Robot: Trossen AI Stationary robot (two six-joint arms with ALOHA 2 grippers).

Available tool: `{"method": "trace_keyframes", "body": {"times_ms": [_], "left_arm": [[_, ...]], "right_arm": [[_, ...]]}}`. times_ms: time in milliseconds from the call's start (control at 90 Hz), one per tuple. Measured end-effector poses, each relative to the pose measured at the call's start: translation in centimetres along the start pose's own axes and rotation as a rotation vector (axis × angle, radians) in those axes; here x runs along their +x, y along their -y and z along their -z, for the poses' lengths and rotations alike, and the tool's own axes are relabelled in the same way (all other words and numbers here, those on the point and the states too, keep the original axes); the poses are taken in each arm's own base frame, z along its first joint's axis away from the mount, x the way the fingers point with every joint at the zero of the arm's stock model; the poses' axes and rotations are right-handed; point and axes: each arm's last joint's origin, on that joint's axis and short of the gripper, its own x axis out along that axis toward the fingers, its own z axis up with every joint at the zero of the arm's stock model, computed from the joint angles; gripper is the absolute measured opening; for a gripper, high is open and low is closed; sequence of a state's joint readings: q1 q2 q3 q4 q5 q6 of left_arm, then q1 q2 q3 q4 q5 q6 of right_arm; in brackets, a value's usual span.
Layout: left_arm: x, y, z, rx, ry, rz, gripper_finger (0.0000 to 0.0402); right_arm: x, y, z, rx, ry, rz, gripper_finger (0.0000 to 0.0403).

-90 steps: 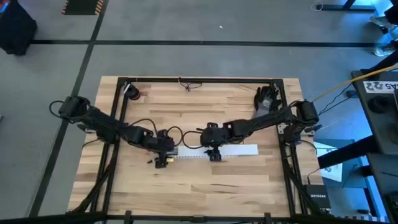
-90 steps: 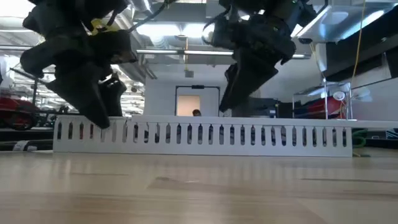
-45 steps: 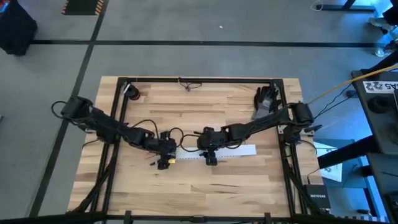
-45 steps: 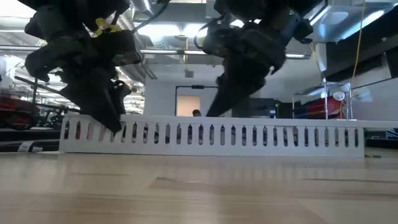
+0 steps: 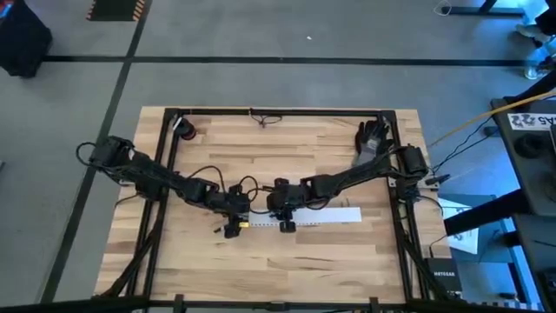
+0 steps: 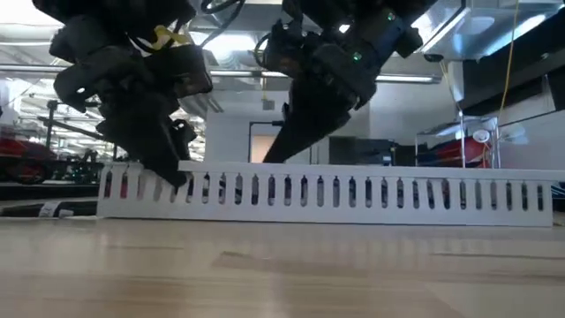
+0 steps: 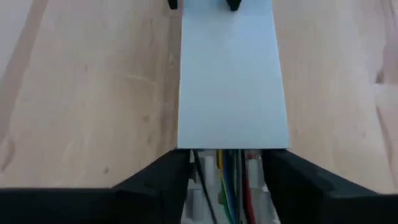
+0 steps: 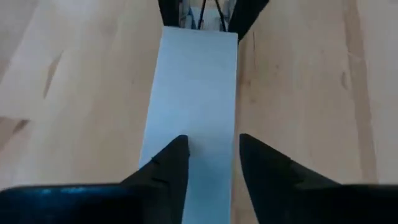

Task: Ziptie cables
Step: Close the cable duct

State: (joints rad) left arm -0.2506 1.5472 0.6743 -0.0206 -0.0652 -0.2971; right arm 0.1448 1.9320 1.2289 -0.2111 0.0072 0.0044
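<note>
A slotted white cable duct [image 5: 300, 218] is found lying crosswise at the centre of the high view, on the wooden tabletop [image 5: 287, 261]. The cables [image 7: 227, 180] are seen at the bottom centre of the left wrist view as thin green, yellow, red and dark strands inside the duct's uncovered end, just below the edge of the white duct cover [image 7: 231, 74].

The left gripper [image 7: 227, 177] is held part open, its fingers straddling the duct's walls at that end. The right gripper [image 8: 211, 155] is also part open and is set over the cover at the lower centre of its own view; whether the fingertips press on the cover cannot be told.

The cables are judged light, floppy and prone to splaying, so a hold on the gathered bunch where it leaves the duct is advised. The cover is judged stiff, smooth and likely to slide under pressure.
</note>
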Motion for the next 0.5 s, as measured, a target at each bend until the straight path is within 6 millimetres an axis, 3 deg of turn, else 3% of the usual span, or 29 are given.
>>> {"method": "trace_keyframes", "body": {"times_ms": [233,411,500], "left_arm": [[-2.8,-0.2,-1.9,0.049,-0.135,-0.015,0.0262],[-5.1,0.0,-2.2,0.076,-0.147,-0.074,0.0260],[-5.1,-0.1,-2.2,0.092,-0.133,-0.114,0.0252]], "right_arm": [[-3.5,0.5,-0.8,-0.092,-0.098,0.124,0.0219],[-5.0,1.0,-0.2,-0.066,-0.178,0.137,0.0233],[-5.2,1.0,-0.3,-0.059,-0.170,0.130,0.0234]]}}
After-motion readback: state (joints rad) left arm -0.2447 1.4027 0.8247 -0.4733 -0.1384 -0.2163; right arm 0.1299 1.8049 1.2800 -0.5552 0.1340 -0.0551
